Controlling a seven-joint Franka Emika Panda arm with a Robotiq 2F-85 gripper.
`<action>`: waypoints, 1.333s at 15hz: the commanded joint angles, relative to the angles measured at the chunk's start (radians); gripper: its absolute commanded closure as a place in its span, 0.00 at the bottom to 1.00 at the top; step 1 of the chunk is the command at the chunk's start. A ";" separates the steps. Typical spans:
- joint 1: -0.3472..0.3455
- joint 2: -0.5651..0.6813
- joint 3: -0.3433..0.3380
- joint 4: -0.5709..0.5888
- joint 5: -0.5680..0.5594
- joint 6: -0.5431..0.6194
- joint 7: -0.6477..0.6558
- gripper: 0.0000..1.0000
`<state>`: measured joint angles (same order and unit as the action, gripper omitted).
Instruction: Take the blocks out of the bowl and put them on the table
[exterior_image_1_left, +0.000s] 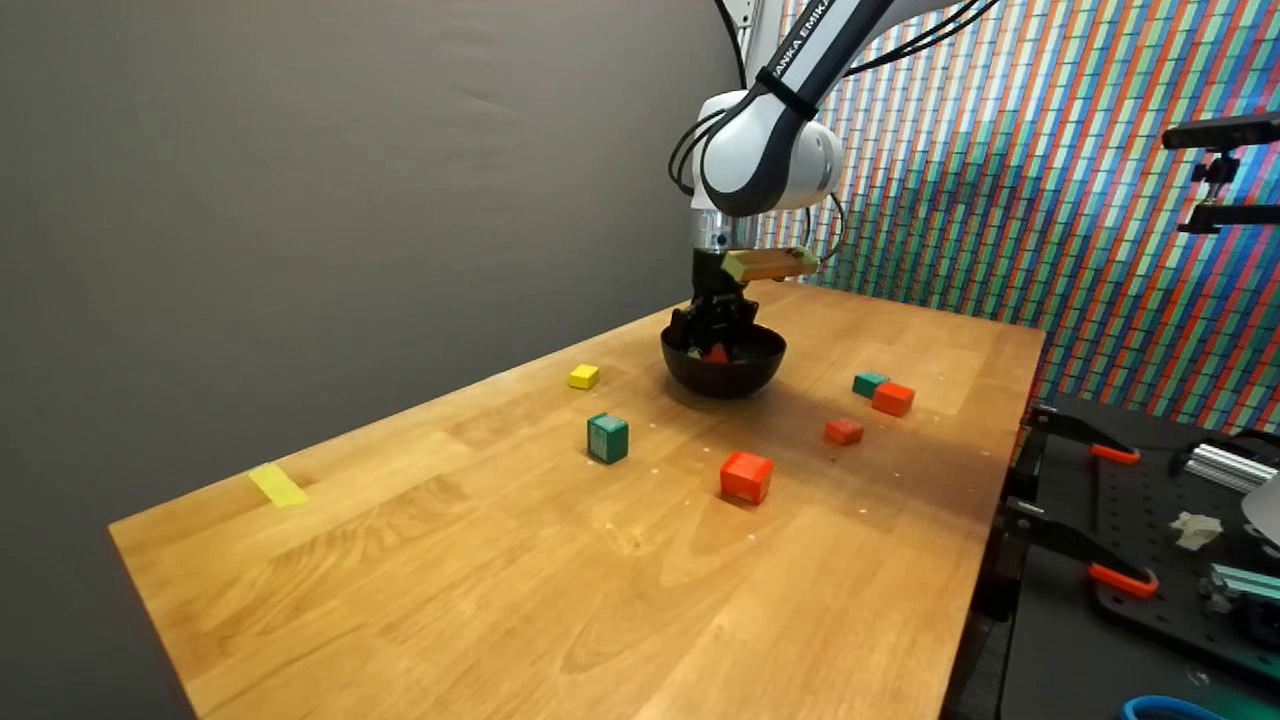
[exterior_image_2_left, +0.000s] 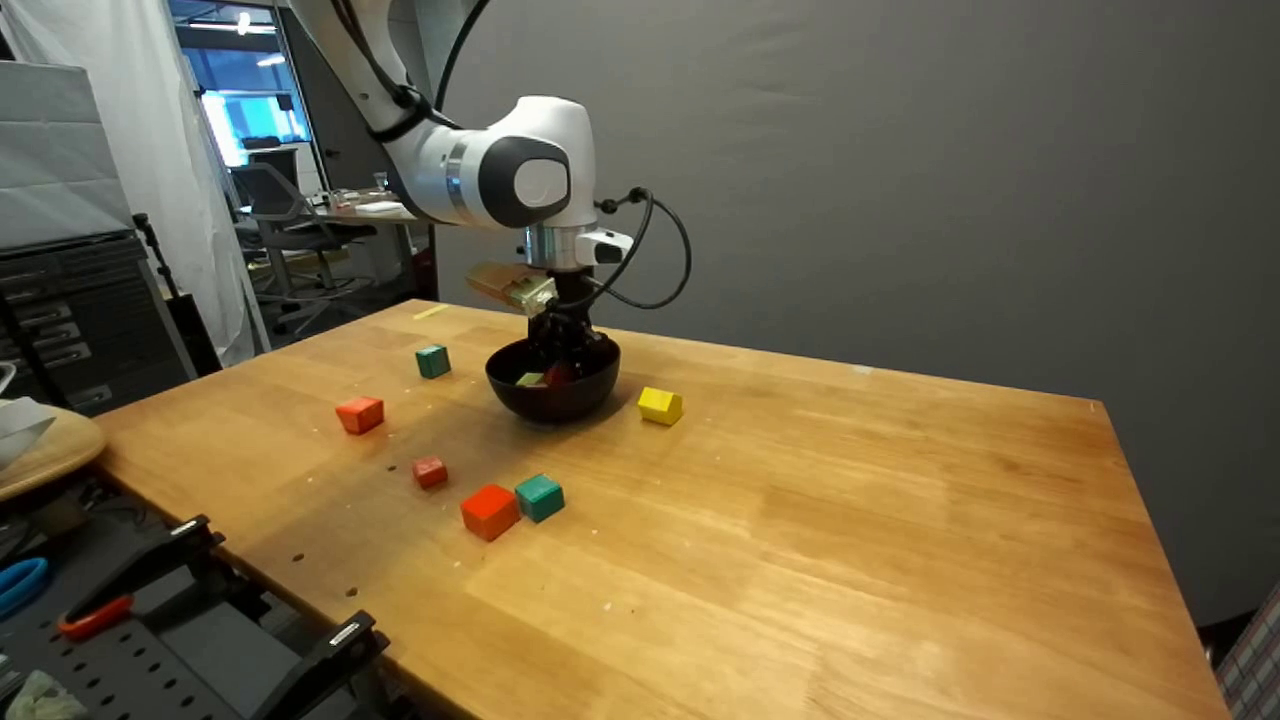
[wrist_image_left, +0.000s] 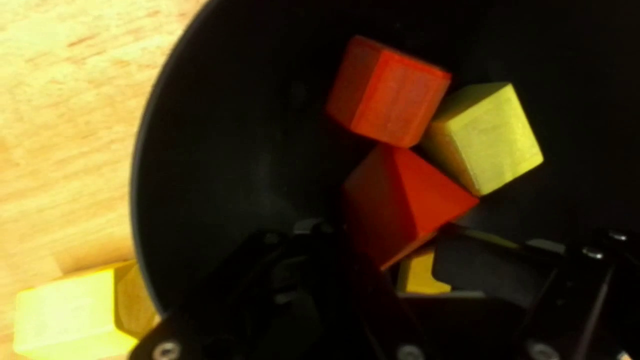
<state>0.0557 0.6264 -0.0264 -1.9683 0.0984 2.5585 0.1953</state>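
1. Blocks (wrist_image_left: 490, 140) were shown low in the bowl (exterior_image_1_left: 725, 380), at least four of them in the wrist view; six more blocks (exterior_image_1_left: 746, 477) were seen on the surface (exterior_image_1_left: 500, 600) in both exterior views.
2. The claw (wrist_image_left: 395, 255) was held inside the bowl. A gap was shown between its fingers (wrist_image_left: 490, 270), yet whether anything was clamped there could not be told.
3. Closest to that gap a red block (wrist_image_left: 415, 195) was set: its lower corner was pointed between the fingers, its edges were slanted across their line of closing, and no clear long axis could be made out.
4. A yellow block (wrist_image_left: 425, 277) was partly covered by the finger at the right of the wrist view; a second red block (wrist_image_left: 390, 97) and a pale yellow block (wrist_image_left: 500, 145) were crowded against the red block's far side.
5. For the next grasp, a slight turn of the claw was judged necessary, so that opposite flat faces could be met.
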 joint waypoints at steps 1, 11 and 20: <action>-0.013 -0.016 0.014 0.025 0.014 -0.032 -0.003 0.86; -0.087 -0.053 0.055 0.049 0.144 -0.116 -0.024 0.63; -0.076 -0.034 0.067 0.051 0.145 -0.119 -0.029 0.00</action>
<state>-0.0224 0.5996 0.0349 -1.9201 0.2299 2.4587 0.1738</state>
